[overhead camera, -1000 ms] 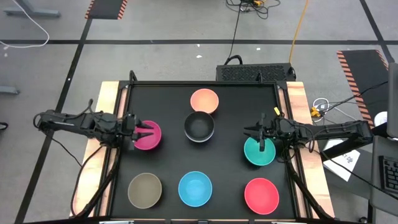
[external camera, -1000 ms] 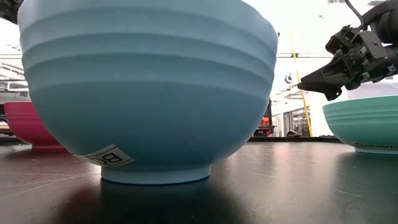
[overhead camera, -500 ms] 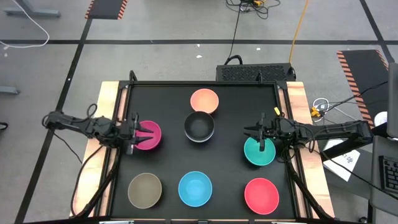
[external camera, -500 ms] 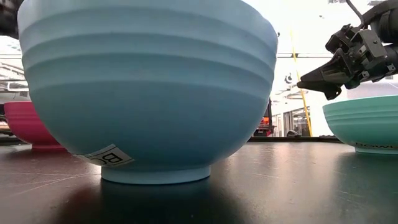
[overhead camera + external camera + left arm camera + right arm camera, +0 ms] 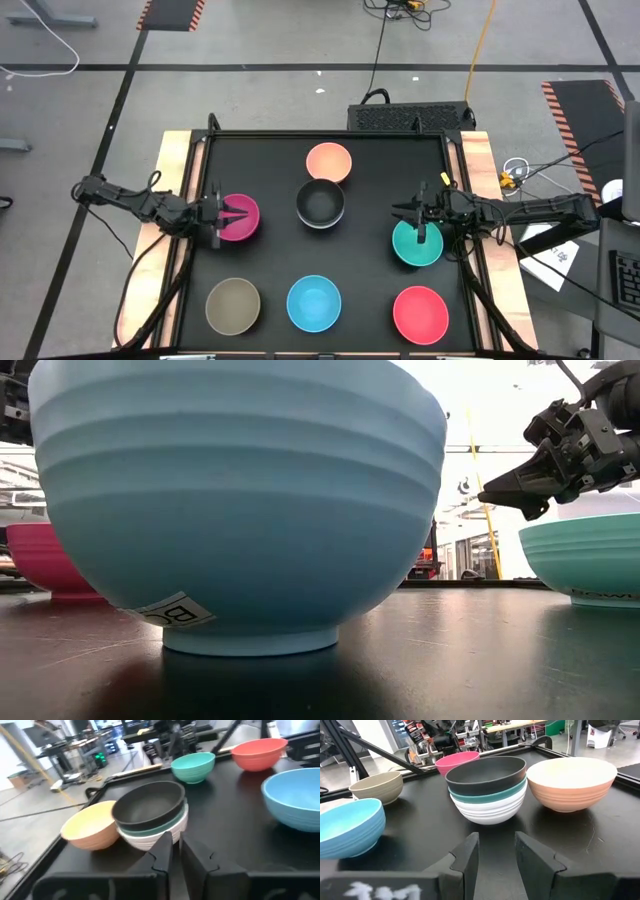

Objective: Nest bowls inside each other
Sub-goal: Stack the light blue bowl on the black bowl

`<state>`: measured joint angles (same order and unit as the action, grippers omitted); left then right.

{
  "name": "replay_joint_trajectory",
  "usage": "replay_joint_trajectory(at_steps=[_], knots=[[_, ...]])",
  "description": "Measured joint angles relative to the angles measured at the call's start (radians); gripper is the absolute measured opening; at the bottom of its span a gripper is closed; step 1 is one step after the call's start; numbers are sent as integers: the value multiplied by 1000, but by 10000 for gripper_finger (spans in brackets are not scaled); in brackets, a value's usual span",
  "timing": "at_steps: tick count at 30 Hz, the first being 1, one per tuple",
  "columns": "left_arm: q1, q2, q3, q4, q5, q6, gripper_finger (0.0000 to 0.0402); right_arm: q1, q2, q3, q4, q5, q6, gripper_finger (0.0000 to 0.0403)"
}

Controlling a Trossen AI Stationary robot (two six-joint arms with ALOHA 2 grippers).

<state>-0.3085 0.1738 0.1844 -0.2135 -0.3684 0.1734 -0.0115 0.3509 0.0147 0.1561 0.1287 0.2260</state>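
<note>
From above: seven spots of bowls spread over the black table, well apart but for the peach-orange bowl close against the black one, presumably so each can be picked singly. At the near rim of the magenta bowl, on its outer side, the left gripper; likely lined up to pinch that rim and carry the bowl to the stack. Over the far edge of the teal bowl, the right gripper, raised clear of it and waiting. Elsewhere: peach-orange bowl, olive-brown bowl, light blue bowl and red bowl, all empty. At table height: mostly the light blue bowl's wall, magenta to one side, teal to the other with the right gripper above its rim, not touching. Through the left wrist: fingers drawn almost together, nothing visible between them, no magenta in sight, so no grip to be claimed. Through the right wrist: fingers parted, bare tabletop between, holding nothing. Ahead of both, the stack at mid-table: black bowl seated in the dark green bowl, that in turn in the white bowl. Three nested, six yet to go, by this reckoning.
</note>
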Motion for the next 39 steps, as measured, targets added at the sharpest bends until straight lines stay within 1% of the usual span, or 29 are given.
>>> replay_joint_trajectory(at_steps=[3,5,6,8,11,14,18,22,24,27,29,31,35,37,39], knots=[[0,0,0,15,80,7,34,0,0,0,16,0,-3,116],[0,0,0,39,103,19,43,0,0,0,27,0,-3,116],[0,0,0,47,100,28,50,0,0,0,36,0,-3,116],[6,0,0,48,63,35,66,0,0,0,53,0,-5,116],[42,0,0,34,8,35,90,0,0,0,60,0,-5,116],[104,0,-11,34,15,31,113,0,0,0,60,0,-4,116],[204,0,-79,73,79,20,132,0,0,0,61,0,-8,116],[284,0,-153,193,241,13,136,0,0,0,86,0,-37,116],[320,2,-174,240,301,26,136,0,0,0,113,-1,-58,116],[362,1,-175,236,405,49,136,0,0,0,150,-3,-86,116],[385,-1,-175,237,449,51,136,0,0,0,168,-3,-89,116],[400,3,-175,239,469,42,136,0,0,0,174,-3,-89,116],[413,2,-174,240,473,35,136,0,0,31,148,-3,-102,116],[414,2,-175,240,473,35,136,0,0,57,84,-3,-116,116],[414,2,-174,240,473,34,136,0,3,111,-6,-3,-119,116]])
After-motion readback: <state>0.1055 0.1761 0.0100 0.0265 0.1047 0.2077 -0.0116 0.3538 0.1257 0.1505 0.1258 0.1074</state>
